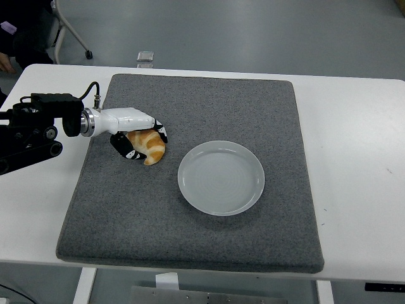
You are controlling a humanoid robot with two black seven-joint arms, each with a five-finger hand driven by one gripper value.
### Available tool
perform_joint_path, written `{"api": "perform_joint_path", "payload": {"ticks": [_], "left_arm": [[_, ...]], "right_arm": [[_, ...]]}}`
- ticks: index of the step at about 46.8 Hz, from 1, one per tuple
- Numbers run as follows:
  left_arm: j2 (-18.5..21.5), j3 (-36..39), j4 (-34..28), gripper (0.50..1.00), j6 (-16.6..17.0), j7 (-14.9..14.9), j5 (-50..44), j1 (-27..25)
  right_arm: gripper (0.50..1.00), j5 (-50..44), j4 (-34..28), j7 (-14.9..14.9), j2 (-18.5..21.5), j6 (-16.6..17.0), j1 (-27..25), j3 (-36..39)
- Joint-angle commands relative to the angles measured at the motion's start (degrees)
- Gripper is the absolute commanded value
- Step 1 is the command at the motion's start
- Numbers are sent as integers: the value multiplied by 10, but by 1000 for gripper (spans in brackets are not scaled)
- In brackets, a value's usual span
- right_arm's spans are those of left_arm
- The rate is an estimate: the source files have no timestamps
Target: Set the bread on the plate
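A golden-brown croissant (150,146) lies on the grey mat (190,209), left of centre. My left hand (138,136), white with black fingers, is curled around the bread from the left, fingers closed over it, low on the mat. An empty white plate (221,177) sits on the mat to the right of the bread, a short gap away. My right arm does not show.
The grey mat covers most of the white table (354,158). A small metal clip (145,57) lies at the table's far edge. A person's hand (6,63) and a chair leg show at the top left.
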Motion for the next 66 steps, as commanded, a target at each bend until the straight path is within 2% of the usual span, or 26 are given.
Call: {"api": "perform_joint_path", "payload": {"ticks": [1, 4, 7, 8, 22, 30, 42, 48, 61, 66], "left_arm": [[-1, 0, 0, 660, 1, 0, 1, 1], [-1, 0, 0, 613, 2, 0, 1, 1], [-1, 1, 0, 512, 6, 0, 3, 1], [-1, 0, 1, 500, 6, 0, 6, 1], [-6, -1, 12, 500, 9, 0, 25, 1], [-6, -2, 12, 500, 36, 0, 23, -2], [-3, -17, 2, 500, 36, 0, 4, -14], [3, -39, -11, 500, 30, 1, -25, -27], [32, -41, -24, 500, 23, 0, -50, -82], [40, -42, -27, 500, 10, 0, -66, -104]], "right_arm": [[930, 0, 0, 0, 0, 0, 0, 0], [930, 0, 0, 0, 0, 0, 0, -1], [930, -1, 0, 0, 0, 0, 0, 0], [932, -1, 0, 0, 0, 0, 0, 0], [930, -1, 0, 0, 0, 0, 0, -1], [932, -1, 0, 0, 0, 0, 0, 0], [930, 0, 0, 0, 0, 0, 0, 0], [932, -1, 0, 0, 0, 0, 0, 0], [930, -1, 0, 0, 0, 0, 0, 0], [930, 0, 0, 0, 0, 0, 0, -1]]}}
